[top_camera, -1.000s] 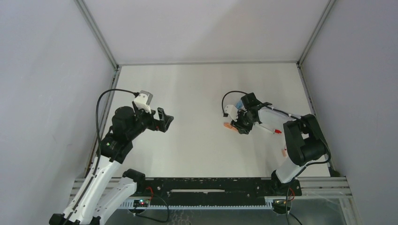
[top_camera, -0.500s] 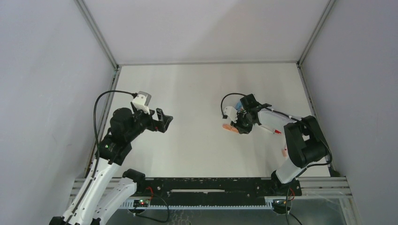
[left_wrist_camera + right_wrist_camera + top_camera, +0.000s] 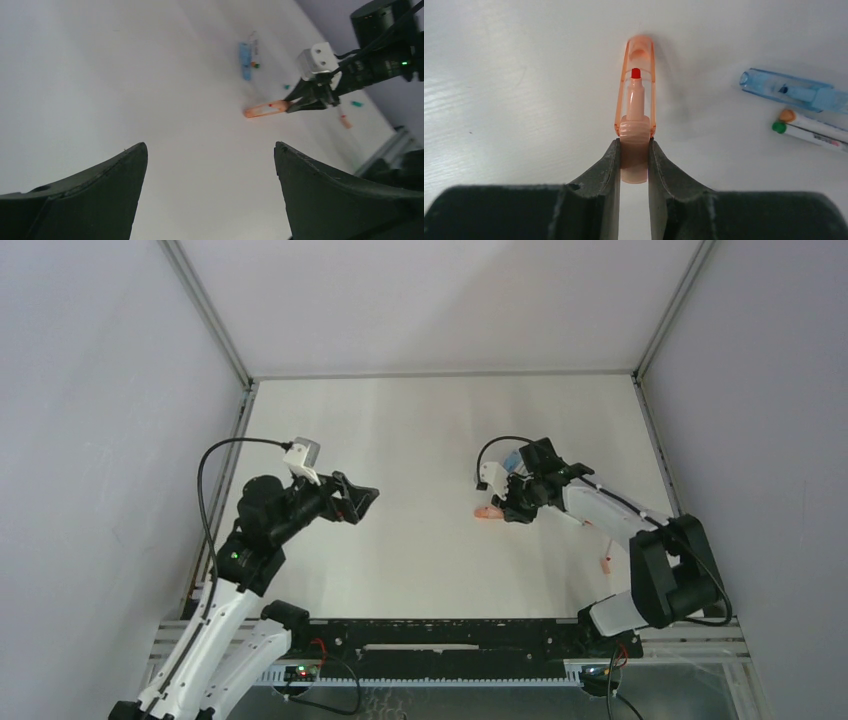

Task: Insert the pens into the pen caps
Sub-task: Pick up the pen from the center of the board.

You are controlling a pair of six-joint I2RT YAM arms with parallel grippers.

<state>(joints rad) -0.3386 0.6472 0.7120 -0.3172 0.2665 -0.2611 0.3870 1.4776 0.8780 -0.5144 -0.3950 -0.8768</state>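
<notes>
While the left tool (image 3: 210, 146) is hanging wide open and empty above the desk (image 3: 514, 75), the right tool (image 3: 634, 145) is clamping the salmon pen (image 3: 634, 167) by its ribbed collar. The orange cap is on the pen, held up off the desk, covering the red tip; a light blue pen (image 3: 794, 90) is lying near on the right.

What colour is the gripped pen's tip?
The pen has a red tip; right wrist view shows it best.
</notes>
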